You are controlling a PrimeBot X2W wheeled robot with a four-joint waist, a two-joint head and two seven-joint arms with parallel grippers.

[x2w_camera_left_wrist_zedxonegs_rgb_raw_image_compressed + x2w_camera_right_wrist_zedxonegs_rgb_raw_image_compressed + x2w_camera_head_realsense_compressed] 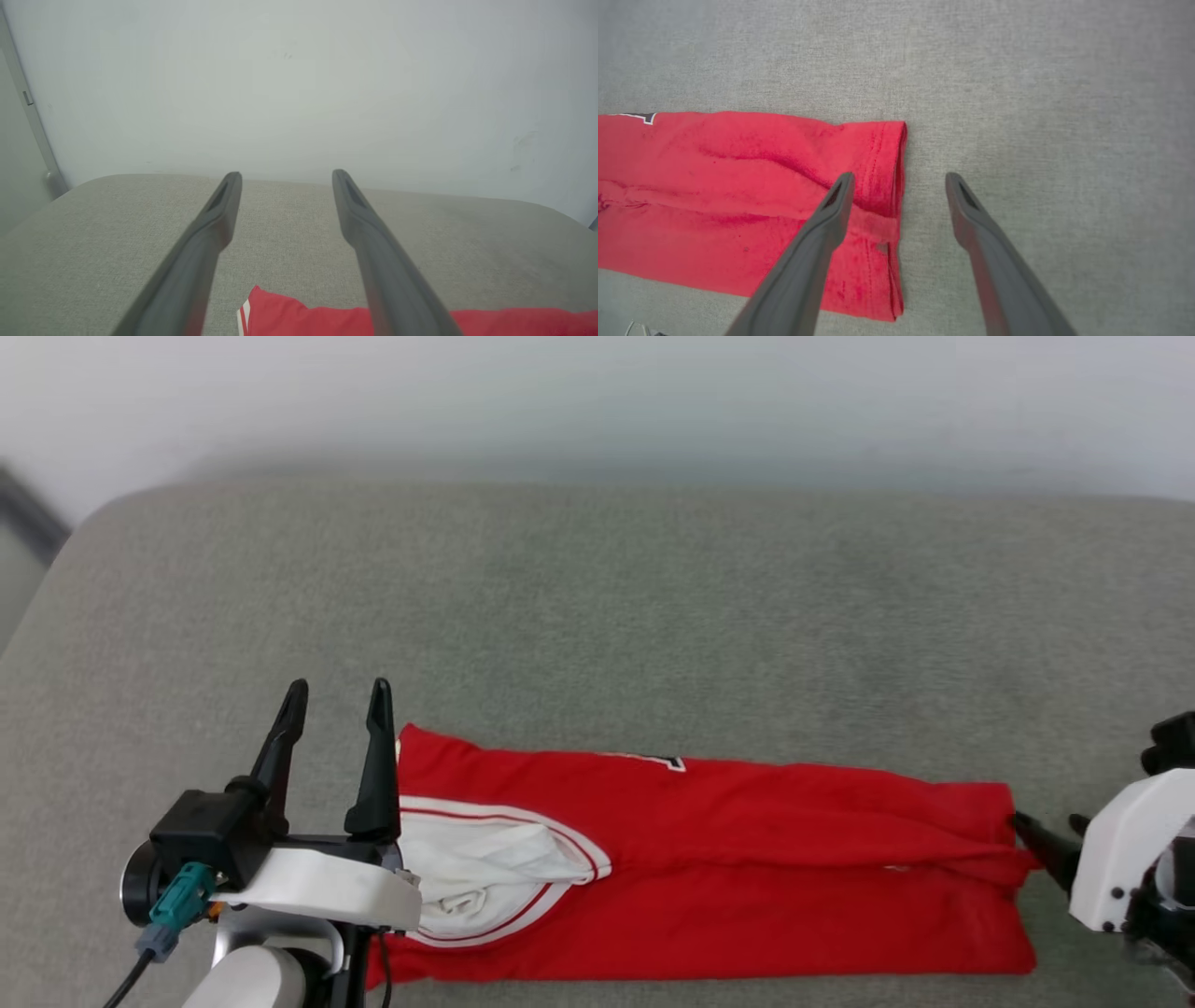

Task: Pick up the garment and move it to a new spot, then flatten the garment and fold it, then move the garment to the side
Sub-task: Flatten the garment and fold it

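The garment (747, 868) lies folded into a long red band across the near part of the grey cushion, its white-trimmed opening at the left end and a scrap of dark lettering on the far edge. My left gripper (338, 695) stands open at that left end, fingers pointing away, nothing between them; in the left wrist view the garment's corner (280, 312) shows below my left gripper (286, 176). My right gripper (1050, 825) is open just off the right hem. In the right wrist view my right gripper (899, 178) hovers over the garment's hem (887, 186), holding nothing.
The grey fabric cushion (653, 616) stretches far beyond the garment to a pale wall (597, 401) at the back. Its rounded left corner (84, 532) drops off beside a dark frame (28, 116).
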